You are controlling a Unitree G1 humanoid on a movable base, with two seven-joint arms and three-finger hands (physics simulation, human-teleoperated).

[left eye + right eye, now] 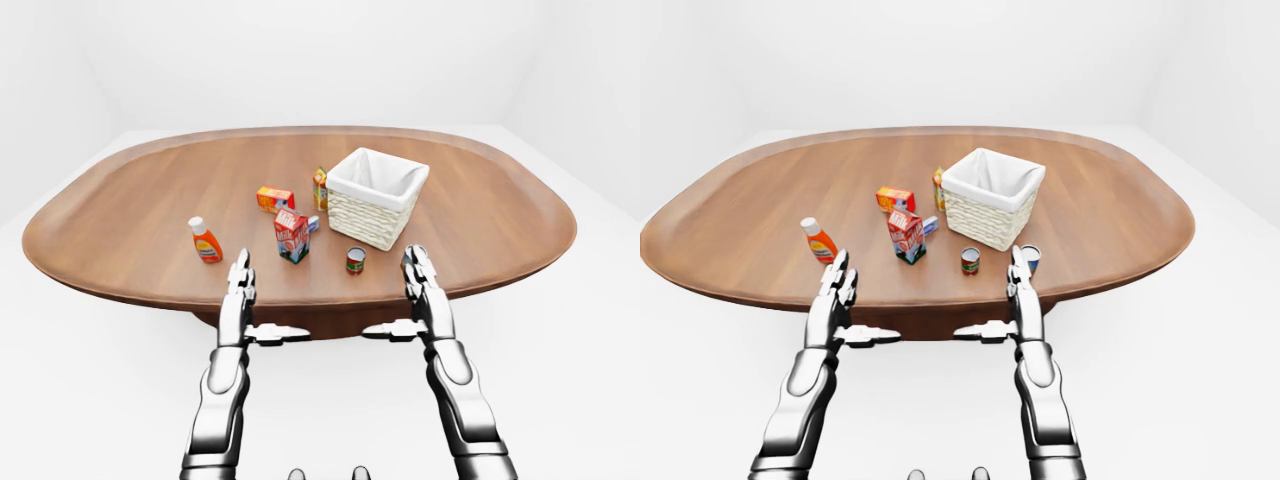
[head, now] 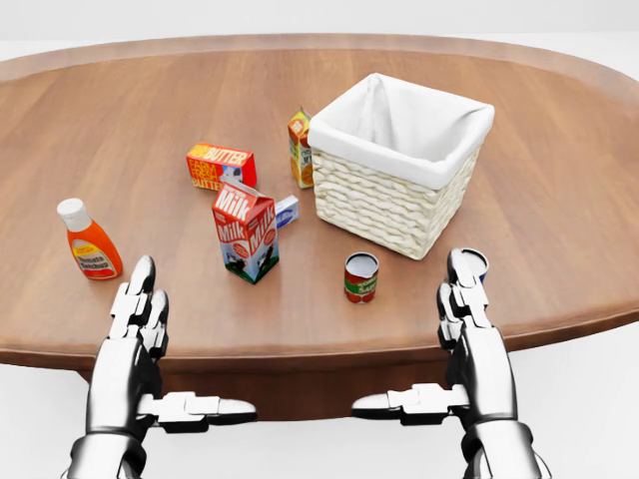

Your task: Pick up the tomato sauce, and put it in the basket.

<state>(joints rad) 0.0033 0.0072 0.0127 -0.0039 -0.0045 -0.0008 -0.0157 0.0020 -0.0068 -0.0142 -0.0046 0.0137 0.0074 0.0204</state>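
- Right hand [image 2: 469, 329] is spread and empty, thumb pointing inward, hovering at the counter's [image 2: 559, 200] near edge; left hand [image 2: 135, 334] mirrors it.
- Tomato sauce [image 2: 360, 277] — a small can — stands upright between the hands, just below the basket [image 2: 399, 165].
- Milk carton [image 2: 245, 232] stands left of the can; ketchup bottle [image 2: 88, 241] farther left.

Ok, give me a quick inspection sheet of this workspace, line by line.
Surface: oval wooden table.
Job's things: tomato sauce can upright beside the lined wicker basket.
Clutter: milk carton, butter box, orange bottle, juice carton, a blue-banded can partly hidden by the right hand.
Grippers: left hand and right hand open, holding nothing.
Cables: nothing seen.
Surroundings: plain white floor and walls.
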